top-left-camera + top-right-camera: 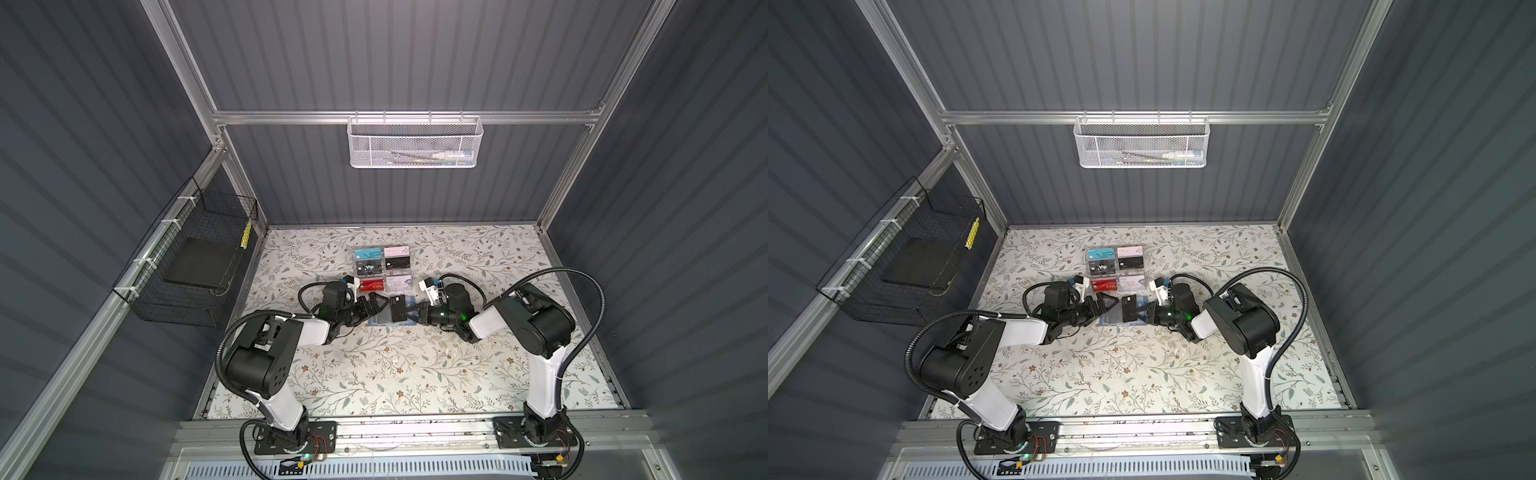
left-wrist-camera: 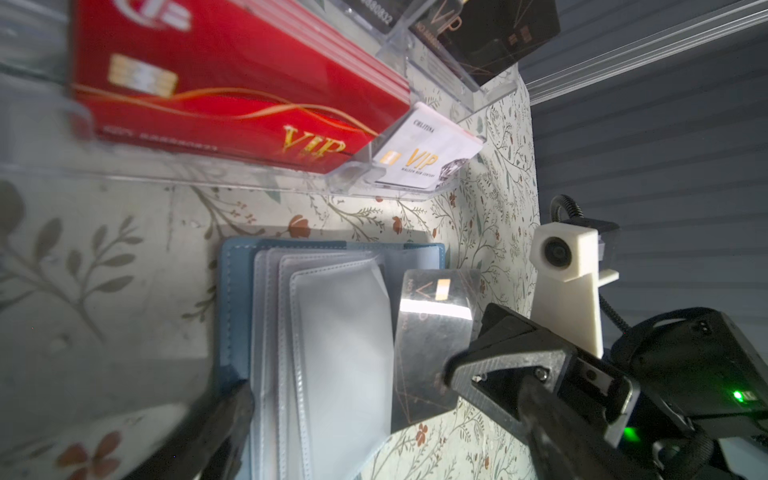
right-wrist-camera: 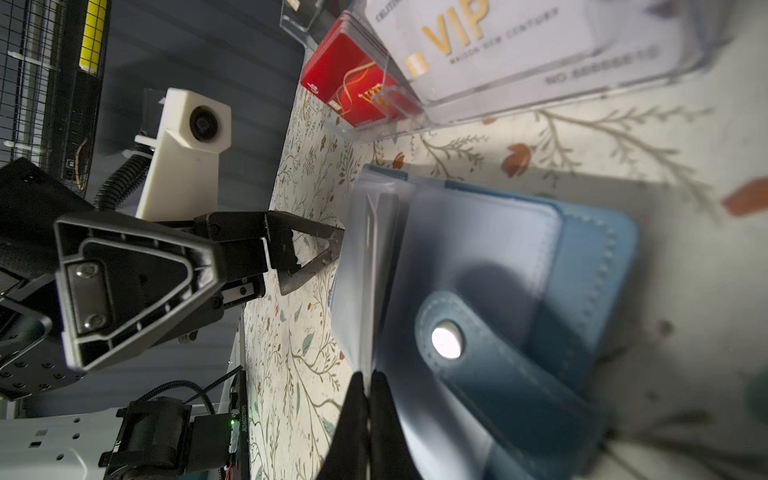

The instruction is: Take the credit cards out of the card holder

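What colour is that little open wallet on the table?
The card holder is slate blue, clearest in the right wrist view.

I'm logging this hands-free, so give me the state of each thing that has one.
card holder: open on the table, snap undone.
plastic sleeves: fanned up.
black card: lifted, pinched by the right gripper.
right gripper: jaws shut on the black card.
left gripper: jaws open at the holder's edge.
acrylic rack: filled with cards.
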Controlling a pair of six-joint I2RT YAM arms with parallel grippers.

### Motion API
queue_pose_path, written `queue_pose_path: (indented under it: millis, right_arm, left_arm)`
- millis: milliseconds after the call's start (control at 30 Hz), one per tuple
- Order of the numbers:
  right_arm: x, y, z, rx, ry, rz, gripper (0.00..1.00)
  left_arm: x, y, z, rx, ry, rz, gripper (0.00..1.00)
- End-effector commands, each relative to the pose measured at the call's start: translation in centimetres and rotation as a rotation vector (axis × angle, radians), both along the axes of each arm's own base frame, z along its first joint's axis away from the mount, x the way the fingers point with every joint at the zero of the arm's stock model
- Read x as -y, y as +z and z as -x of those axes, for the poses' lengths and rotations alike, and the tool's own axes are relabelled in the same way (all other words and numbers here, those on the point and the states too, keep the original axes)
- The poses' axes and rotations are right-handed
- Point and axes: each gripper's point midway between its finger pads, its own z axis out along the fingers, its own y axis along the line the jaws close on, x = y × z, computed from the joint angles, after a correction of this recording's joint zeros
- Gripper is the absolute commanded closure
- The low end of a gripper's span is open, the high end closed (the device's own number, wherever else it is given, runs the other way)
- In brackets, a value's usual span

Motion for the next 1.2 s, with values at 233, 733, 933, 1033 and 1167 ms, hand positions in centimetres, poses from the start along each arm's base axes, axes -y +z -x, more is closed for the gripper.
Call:
queue_pose_path:
  millis: [233, 733, 933, 1033, 1167]
  right_arm:
    - [1.8, 2.4, 0.0, 0.071, -0.036, 0.022, 1.00]
    - [4.3, 8.9, -0.4, 0.197, 0.043, 0.408, 1.00]
    - [5.4, 11.5, -1.2, 0.290, 0.182, 0.651, 1.00]
    - [6.1, 12.6, -2.7, 0.350, 0.237, 0.797, 1.00]
    - [6.1, 12.9, -5.3, 0.430, 0.299, 0.915, 1.00]
  left_arm:
    - [-1.0, -0.6, 2.4, -0.063, -0.009, -0.102, 0.00]
    - [-2.0, 3.9, 2.9, 0.053, -0.011, -0.166, 0.00]
    - [-2.6, 5.5, 3.7, 0.095, -0.009, -0.181, 0.00]
    - [-2.7, 5.7, 3.8, 0.104, -0.001, -0.169, 0.00]
    - [-2.4, 5.9, 3.7, 0.109, 0.004, -0.156, 0.00]
